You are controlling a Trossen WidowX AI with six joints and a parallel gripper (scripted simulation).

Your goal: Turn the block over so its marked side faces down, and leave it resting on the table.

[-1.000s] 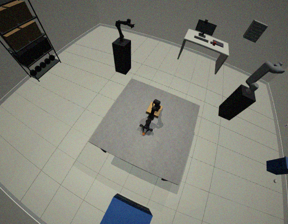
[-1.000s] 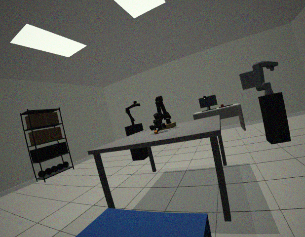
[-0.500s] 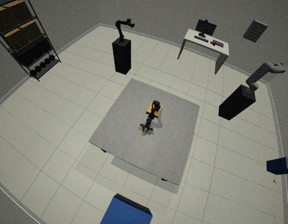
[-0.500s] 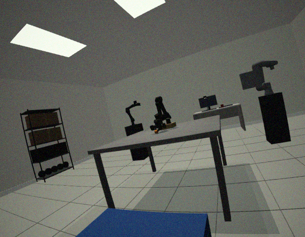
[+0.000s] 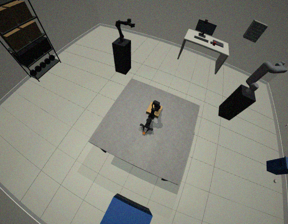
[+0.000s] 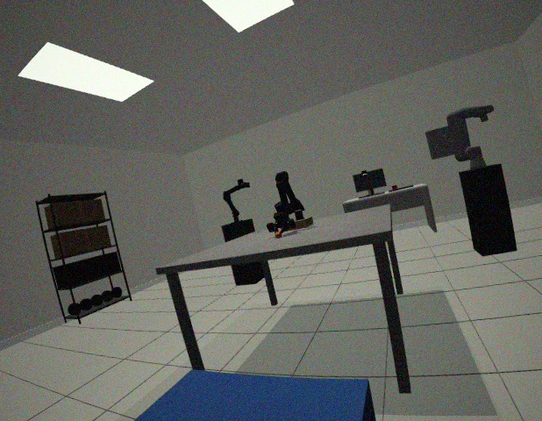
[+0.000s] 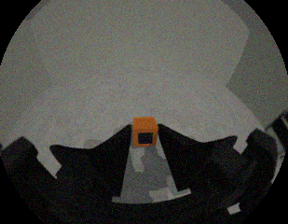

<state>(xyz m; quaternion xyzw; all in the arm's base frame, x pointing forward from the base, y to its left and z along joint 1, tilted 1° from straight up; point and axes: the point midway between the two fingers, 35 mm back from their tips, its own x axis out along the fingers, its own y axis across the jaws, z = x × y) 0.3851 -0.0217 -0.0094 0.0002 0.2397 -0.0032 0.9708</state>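
Apparently the jaws stand slightly parted, their tips just either side of the block point(image 5: 143, 133) point(image 6: 278, 234) point(image 7: 144, 122), with no firm grip on it; whether one tip brushes a side is too fine to tell. Between those tips the orange block shows a dark square on the face turned back toward the gripper point(image 5: 144, 131) point(image 6: 277, 230) point(image 7: 144, 133). If that square is the mark, the marked side points sideways toward the arm point(image 5: 148, 120) point(image 6: 283, 190), or nearly so, and not down.

Beyond the fingers, the block sits low at the tabletop point(image 5: 125, 115) point(image 6: 344, 231) point(image 7: 88, 107), seemingly resting on it, in front of the wooden board point(image 5: 148, 111) point(image 6: 303, 222) under the arm's base. The arm reaches out low, the gripper lying closer to level than pointing straight down.

So the turn looks partly done, perhaps about halfway. Left to do, by my reading: back the jaws off cleanly, take a fresh hold, tip the block further until the marked side is underneath, then release it flat and withdraw.
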